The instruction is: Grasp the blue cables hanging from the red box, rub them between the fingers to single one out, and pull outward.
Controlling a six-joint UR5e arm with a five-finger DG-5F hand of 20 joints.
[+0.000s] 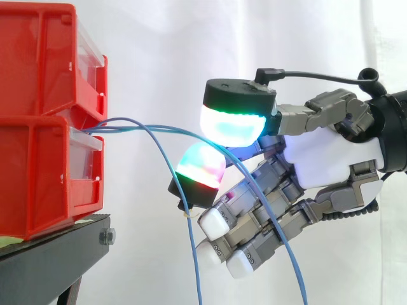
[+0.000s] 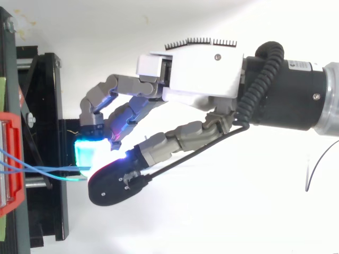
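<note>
- The hand point(image 1: 324, 159) point(image 2: 201, 74) reaches in from the right and is closed in a pinch: the thumb pad point(image 1: 232, 124) glows green and cyan above, and a finger pad point(image 1: 202, 164) glows green and red just beneath it.
- The cables point(image 1: 121, 127) point(image 2: 53, 168), thin and blue, come out between the two stacked red bins point(image 1: 38, 63) and run level to the hand.
- One cable passes between the two glowing pads, crosses the front of the other fingers and hangs down.
- Another cable curves down just beside the back of the lower pad; I cannot tell whether it is pinched.
- The other fingers point(image 1: 216, 222) are half bent below, with white tips, and hold nothing.
- The bins sit on a black stand point(image 1: 57, 254), well left of the palm, before a white curtain point(image 1: 165, 51).
</note>
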